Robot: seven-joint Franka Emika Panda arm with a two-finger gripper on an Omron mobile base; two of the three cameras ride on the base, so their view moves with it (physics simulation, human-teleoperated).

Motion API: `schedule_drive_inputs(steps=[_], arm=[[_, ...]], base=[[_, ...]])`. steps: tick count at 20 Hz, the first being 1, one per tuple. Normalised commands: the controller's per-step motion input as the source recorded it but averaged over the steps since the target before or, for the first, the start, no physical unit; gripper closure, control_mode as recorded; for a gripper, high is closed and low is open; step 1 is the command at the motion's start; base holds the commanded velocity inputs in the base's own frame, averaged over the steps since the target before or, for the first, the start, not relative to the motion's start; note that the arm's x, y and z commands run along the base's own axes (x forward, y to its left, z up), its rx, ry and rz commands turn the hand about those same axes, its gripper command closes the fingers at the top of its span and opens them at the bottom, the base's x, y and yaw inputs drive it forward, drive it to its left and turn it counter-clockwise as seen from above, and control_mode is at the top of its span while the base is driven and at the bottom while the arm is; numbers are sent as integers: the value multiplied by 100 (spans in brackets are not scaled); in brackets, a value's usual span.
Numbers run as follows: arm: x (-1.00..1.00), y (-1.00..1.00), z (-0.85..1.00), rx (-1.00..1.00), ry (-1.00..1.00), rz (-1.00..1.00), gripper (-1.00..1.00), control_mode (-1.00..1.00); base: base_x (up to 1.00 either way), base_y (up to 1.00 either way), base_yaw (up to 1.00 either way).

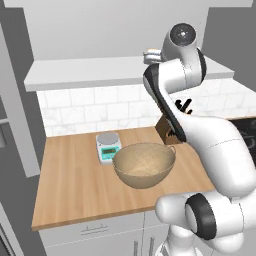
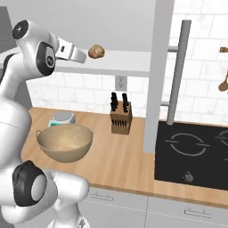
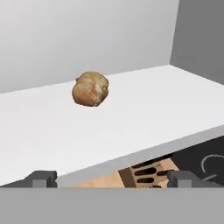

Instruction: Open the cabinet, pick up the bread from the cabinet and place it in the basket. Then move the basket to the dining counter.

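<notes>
- Pincer [image 3: 112, 178]: spread to full width and empty. Its two dark fingertips [image 3: 41, 178] stand level with the front edge of the cabinet shelf, aimed straight at the bread. In the right base view the hand [image 2: 71, 52] is raised to shelf height, near the bread but apart from it. Judged reason: an open approach that lets the jaws pass either side of the roll.
- Cabinet [image 2: 133, 67]: already open. Its door [image 2: 158, 80] stands swung out, edge-on to the right base view, with the long metal bar handle [image 2: 177, 71] facing the stove side. The pale shelf is exposed, so the opening step appears complete.
- Worktop [image 1: 70, 185]: wooden surface below the cabinet, carrying the items listed next.
- Basket [image 1: 144, 165]: large, round, tan, woven, with a small loop handle at the rim. It sits upright and empty below the shelf, well placed, by judgement, to receive the bread with a short downward move.
- Knife block [image 2: 120, 116]: against the tiled wall, behind and to the side of the basket.
- Scale [image 1: 108, 146]: white and teal, just behind the basket.
- Bread [image 3: 90, 89]: small, round, golden-brown roll with a mottled, slightly lumpy crust. It rests on the cabinet shelf, back from the front edge, untouched.
</notes>
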Motion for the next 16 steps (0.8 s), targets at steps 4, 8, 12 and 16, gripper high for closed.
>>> schedule_drive_inputs(steps=[4,8,12,16], arm=[[63,-15,26,4,0,1,-100,-100],[60,-11,0,1,0,1,-100,-100],[9,0,-17,0,-1,2,-100,-100],[18,0,-11,0,-4,0,-100,-100]], base=[[0,0,0],[0,0,0],[0,0,0],[0,0,0]])
